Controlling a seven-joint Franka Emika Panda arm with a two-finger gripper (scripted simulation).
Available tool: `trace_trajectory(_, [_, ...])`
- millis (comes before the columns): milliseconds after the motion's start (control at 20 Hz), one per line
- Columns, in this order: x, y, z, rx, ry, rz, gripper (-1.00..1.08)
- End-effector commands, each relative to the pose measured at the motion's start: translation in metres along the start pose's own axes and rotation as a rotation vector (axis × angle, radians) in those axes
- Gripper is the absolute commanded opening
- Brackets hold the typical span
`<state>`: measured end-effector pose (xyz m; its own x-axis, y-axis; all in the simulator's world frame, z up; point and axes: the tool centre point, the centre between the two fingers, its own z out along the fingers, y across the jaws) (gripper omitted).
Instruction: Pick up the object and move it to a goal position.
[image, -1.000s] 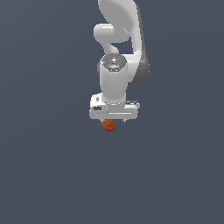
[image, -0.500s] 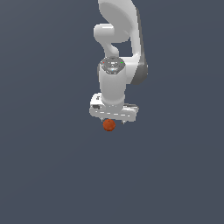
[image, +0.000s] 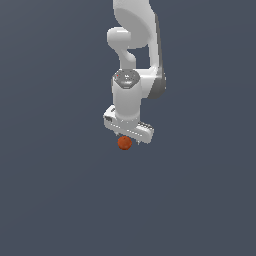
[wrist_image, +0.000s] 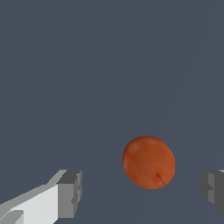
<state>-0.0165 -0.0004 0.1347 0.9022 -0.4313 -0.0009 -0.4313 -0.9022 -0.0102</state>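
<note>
Exterior view: the white arm (image: 136, 55) descends from the upper edge of the picture, bends at a rounded elbow joint, and ends in a vertical wrist segment pointing straight down. The flat hand block under the wrist sits slightly tilted, its end toward the exterior view's right lying lower than the other. The pincer (image: 127, 140) points downward from this block. The reddish-orange ball (image: 124, 143) lies directly below the hand block, touching or nearly touching its underside, a little toward the exterior view's left of the block's middle. The surroundings are a uniform dark blue-grey ground with no visible edges, so whether the ball rests on a surface or hangs above one cannot be told.

Wrist view: the pincer (wrist_image: 142, 192) stands wide open. One finger (wrist_image: 65, 194), white with a grey pad, appears at one side of the ball (wrist_image: 148, 162); the tip of the other finger (wrist_image: 213, 190) shows at the picture's edge on the opposite side. The ball lies between the two fingers, nearer the second one, with clear gaps of background on both sides, so neither pad touches it. A faint dark seam line marks the ball's surface. The pincer holds nothing.
</note>
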Motion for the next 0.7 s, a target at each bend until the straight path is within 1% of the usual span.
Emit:
trace_trajectory(0, [-0.003,0.003,0.005,0.000,0.000,0.074,1.00])
trace_trajectory(650, [-0.017,0.020,0.026,-0.006,0.000,0.447,1.00])
